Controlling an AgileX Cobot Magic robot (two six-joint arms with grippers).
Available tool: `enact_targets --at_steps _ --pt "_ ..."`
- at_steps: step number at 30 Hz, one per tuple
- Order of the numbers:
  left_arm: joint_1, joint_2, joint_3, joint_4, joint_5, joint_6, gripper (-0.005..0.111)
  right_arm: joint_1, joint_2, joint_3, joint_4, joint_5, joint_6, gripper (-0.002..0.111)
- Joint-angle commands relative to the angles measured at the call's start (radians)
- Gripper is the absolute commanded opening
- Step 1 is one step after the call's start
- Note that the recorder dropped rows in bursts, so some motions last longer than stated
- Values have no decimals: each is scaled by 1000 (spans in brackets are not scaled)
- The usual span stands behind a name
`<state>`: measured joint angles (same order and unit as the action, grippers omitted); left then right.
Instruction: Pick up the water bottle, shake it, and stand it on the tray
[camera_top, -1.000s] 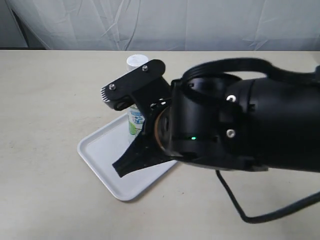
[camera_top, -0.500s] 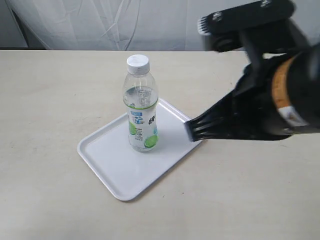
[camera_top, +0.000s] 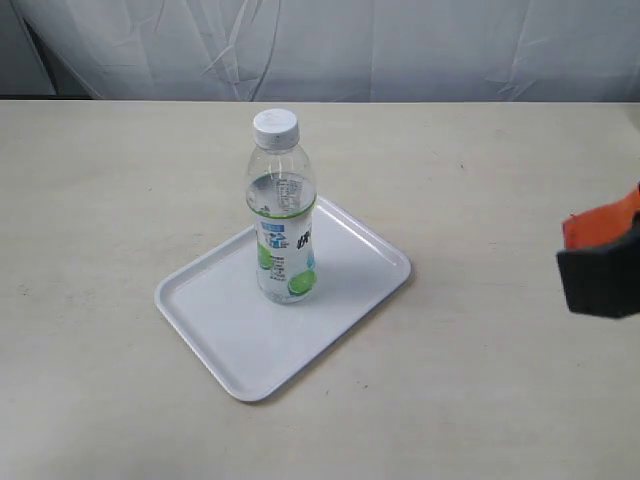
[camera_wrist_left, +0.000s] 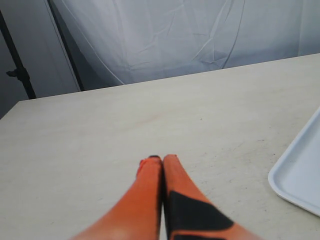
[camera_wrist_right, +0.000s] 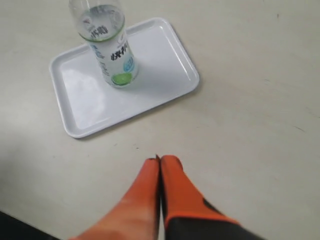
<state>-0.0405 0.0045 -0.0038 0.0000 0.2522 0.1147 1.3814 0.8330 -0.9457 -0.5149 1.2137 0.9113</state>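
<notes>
I see the bottle (camera_top: 283, 225) standing upright on the tray (camera_top: 215, 325), white cap (camera_top: 275, 124) on, with nothing touching it. It sits at about the middle of the tray. Clear liquid fills it to a level just above the label (camera_top: 285, 250).

The tray lies flat on the desk (camera_top: 100, 180), well short of the far edge, and it is turned at an angle to that edge.

My right fingers (camera_wrist_right: 150, 170) are pressed together, orange tip to tip, and hold nothing. They hang above bare desk, apart from the tray. From the outside camera only a dark and orange piece of that arm (camera_top: 600, 265) shows, over the right part of the desk.

My left fingers (camera_wrist_left: 151, 167) are also together and empty, over bare desk. One rounded corner of the tray (camera_wrist_left: 300, 172) shows off to one side, apart from them. The far edge of the desk runs beyond them, in front of a white curtain (camera_wrist_left: 200, 35).
</notes>
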Motion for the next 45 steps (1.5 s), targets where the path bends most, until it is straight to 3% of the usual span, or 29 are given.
enact_targets --at_steps 1,25,38,41,45 --pt "0 -5 4 0 -13 -2 0 5 -40 86 1 7 1 2" --pt "0 -5 4 0 -13 -3 0 5 -38 116 52 6 118 2" --pt "0 -5 4 0 -13 -2 0 3 -65 146 -17 -169 118 2" --pt "0 -5 4 0 -13 -2 0 -48 -95 209 -24 -298 118 2" --pt "0 -5 4 0 -13 -2 0 -207 -148 321 9 -522 118 2"
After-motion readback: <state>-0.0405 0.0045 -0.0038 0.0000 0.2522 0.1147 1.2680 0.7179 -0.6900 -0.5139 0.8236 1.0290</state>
